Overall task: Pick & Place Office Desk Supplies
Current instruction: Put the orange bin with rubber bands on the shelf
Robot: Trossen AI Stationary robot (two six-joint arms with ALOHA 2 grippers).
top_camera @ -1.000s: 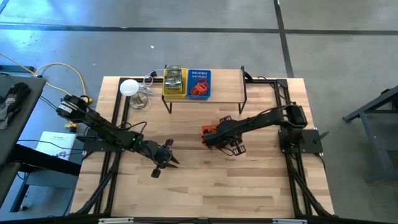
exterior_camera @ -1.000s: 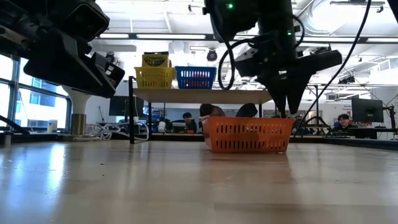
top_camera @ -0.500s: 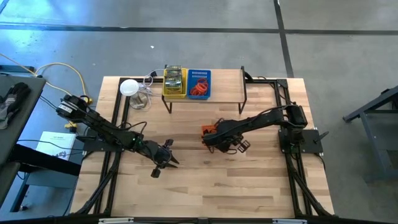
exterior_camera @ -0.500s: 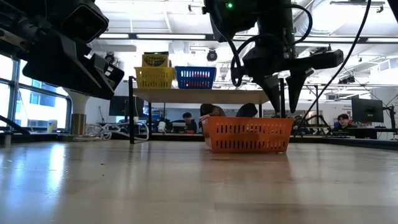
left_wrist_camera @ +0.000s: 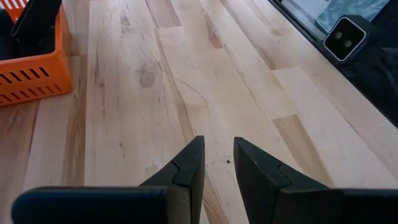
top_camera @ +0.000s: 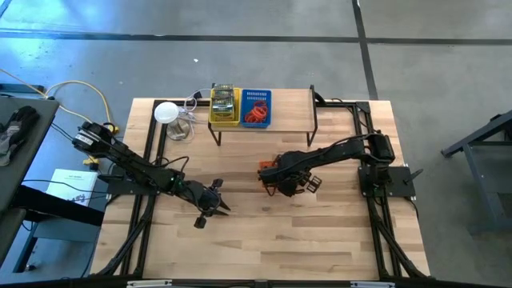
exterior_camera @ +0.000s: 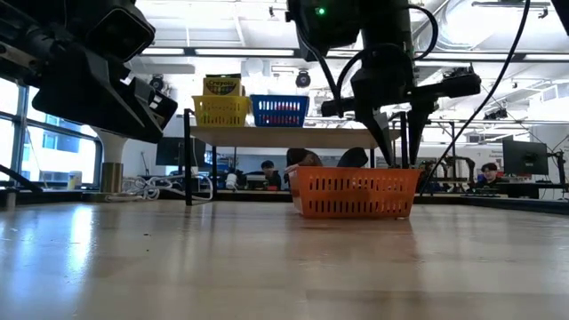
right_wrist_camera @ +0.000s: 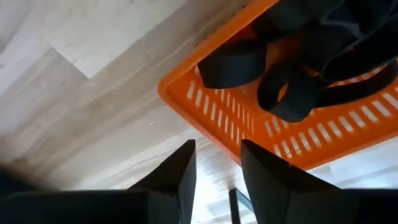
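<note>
An orange basket (top_camera: 265, 169) stands on the table's middle and holds black clips (right_wrist_camera: 292, 93). My right gripper (exterior_camera: 403, 149) hangs over the basket's right end, pointing steeply down. It is open by a narrow gap (right_wrist_camera: 217, 168) with nothing in it. My left gripper (left_wrist_camera: 219, 165) hovers over bare wood toward the table's near left (top_camera: 210, 200), open by a narrow gap and holding nothing. On a raised shelf at the far edge, a yellow basket (top_camera: 225, 106) holds yellow-green packs. Beside it a blue basket (top_camera: 257, 107) holds red bands.
The shelf (exterior_camera: 284, 136) stands on thin dark legs at the far middle. A white round disc (top_camera: 166, 112) on a stand and loose cables sit at the far left. Bare wood (top_camera: 320, 232) lies along the near side. People sit in the room beyond the table.
My right gripper has rolled about the line it points along, staying above the orange basket's right end. In the low view its two fingers, first one behind the other, now stand side by side. The basket and my left arm have kept still.
</note>
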